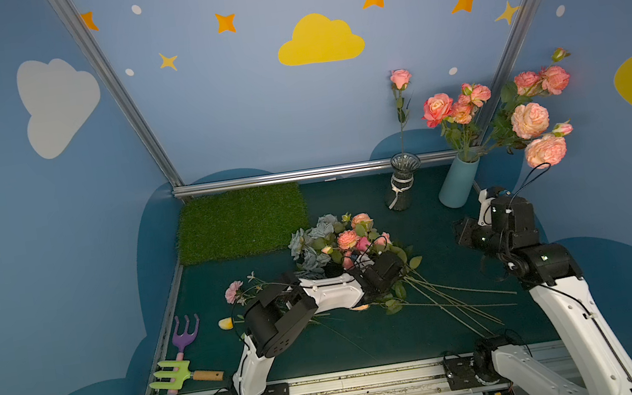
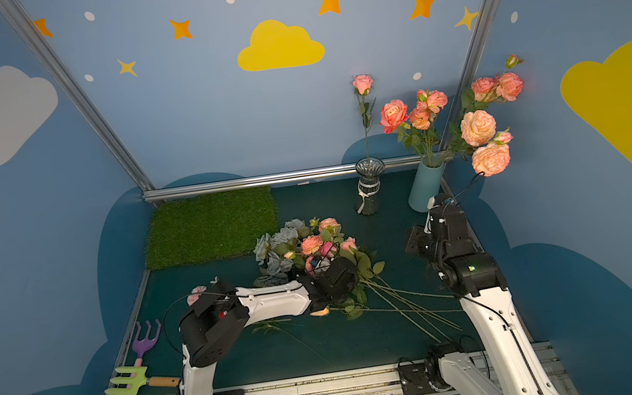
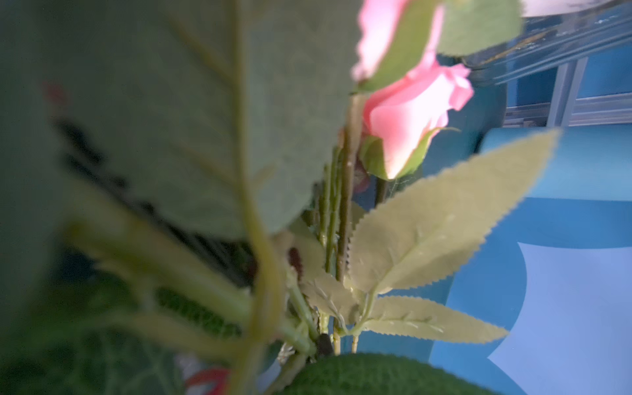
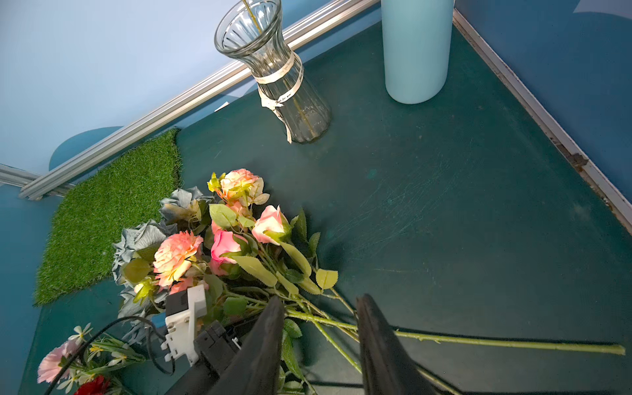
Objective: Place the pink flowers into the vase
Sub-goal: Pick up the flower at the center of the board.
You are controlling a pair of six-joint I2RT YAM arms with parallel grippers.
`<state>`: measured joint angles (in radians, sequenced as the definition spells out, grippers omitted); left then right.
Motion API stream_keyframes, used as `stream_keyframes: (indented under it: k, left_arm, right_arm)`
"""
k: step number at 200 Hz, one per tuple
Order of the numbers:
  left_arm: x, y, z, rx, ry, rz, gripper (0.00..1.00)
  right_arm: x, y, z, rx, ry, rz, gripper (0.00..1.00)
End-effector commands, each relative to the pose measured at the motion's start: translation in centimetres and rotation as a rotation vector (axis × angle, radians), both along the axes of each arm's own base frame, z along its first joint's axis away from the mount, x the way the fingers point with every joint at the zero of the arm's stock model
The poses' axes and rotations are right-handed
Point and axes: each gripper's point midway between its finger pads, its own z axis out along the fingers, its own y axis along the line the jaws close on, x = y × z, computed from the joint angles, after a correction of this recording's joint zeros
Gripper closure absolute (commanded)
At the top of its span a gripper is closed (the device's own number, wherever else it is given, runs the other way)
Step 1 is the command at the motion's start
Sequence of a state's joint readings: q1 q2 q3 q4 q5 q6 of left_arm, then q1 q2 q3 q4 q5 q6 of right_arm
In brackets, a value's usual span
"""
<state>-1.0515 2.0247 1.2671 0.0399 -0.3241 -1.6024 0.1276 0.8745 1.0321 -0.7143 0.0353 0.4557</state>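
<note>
The right gripper's (image 4: 319,301) fingers (image 4: 273,338) stand moderately apart with nothing between them. They hover over the dark green table (image 4: 444,205), and long green stems cross the surface below the gap. The left gripper (image 1: 375,287) is closed down among leaves and stems at the centre of both top views. Its fingers are hidden. The left wrist view is crowded with blurred leaves and a pink rosebud (image 3: 413,113), so it does not show whether a stem is pinched.

Bare table lies open at lower centre between the two arm bases, and again right of centre, up toward the vases. An aluminium rail (image 1: 282,177) bounds the far edge, and blue walls close in on both sides. An artificial grass mat (image 1: 240,221) fills the table's upper-left corner. A purple toy rake (image 1: 185,330) and a green toy fork (image 1: 173,373) lie along the left edge.

The pink flowers (image 1: 355,237) lie heaped mid-table, mixed with grey-blue flowers (image 1: 310,241). Their blooms point toward the mat and their stems fan out toward lower right. The left gripper sits where the blooms meet the stems, while the right gripper hangs well apart, right of the heap. At upper right, near the right gripper, a tilted light-blue vase (image 1: 458,182) holds several pink roses (image 1: 530,120). Just left of it, a glass vase (image 1: 402,182) holds a single pink rose (image 1: 400,78).
</note>
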Motion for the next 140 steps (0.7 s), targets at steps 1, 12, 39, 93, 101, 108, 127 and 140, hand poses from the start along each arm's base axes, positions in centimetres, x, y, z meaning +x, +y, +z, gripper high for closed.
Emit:
stream_keyframes:
  k: [1, 12, 39, 93, 101, 108, 127, 140]
  left_arm:
    - [0.1, 0.9, 2.5, 0.102, -0.101, -0.025, 0.98]
    - [0.1, 1.0, 3.5, 0.119, -0.137, -0.029, 0.98]
    - [0.0, 0.9, 6.0, 0.15, -0.221, -0.041, 0.98]
    - [-0.6, 0.6, 9.9, 0.171, -0.349, -0.057, 0.98]
    - [-0.6, 0.7, 10.3, 0.173, -0.363, -0.054, 0.98]
    - [-0.5, 0.9, 10.8, 0.178, -0.381, -0.054, 0.98]
    - [-0.1, 1.5, 12.3, 0.196, -0.433, -0.045, 0.98]
    - [0.2, 1.8, 13.8, 0.215, -0.482, -0.055, 0.98]
  right_arm:
    - [0.0, 0.8, -0.1, 0.006, -0.008, 0.049, 0.62]
    - [0.2, 1.1, -0.2, 0.012, -0.006, 0.065, 0.62]
    - [0.3, 1.3, -0.2, 0.013, -0.006, 0.074, 0.62]
    - [0.6, 2.0, -0.3, 0.028, -0.004, 0.114, 0.62]
    - [0.6, 2.3, -0.3, 0.036, -0.005, 0.131, 0.62]
    - [0.7, 2.6, -0.3, 0.042, -0.004, 0.144, 0.62]
    - [0.8, 3.9, -0.2, 0.07, -0.006, 0.206, 0.62]
    - [0.9, 4.9, -0.3, 0.089, 0.001, 0.25, 0.62]
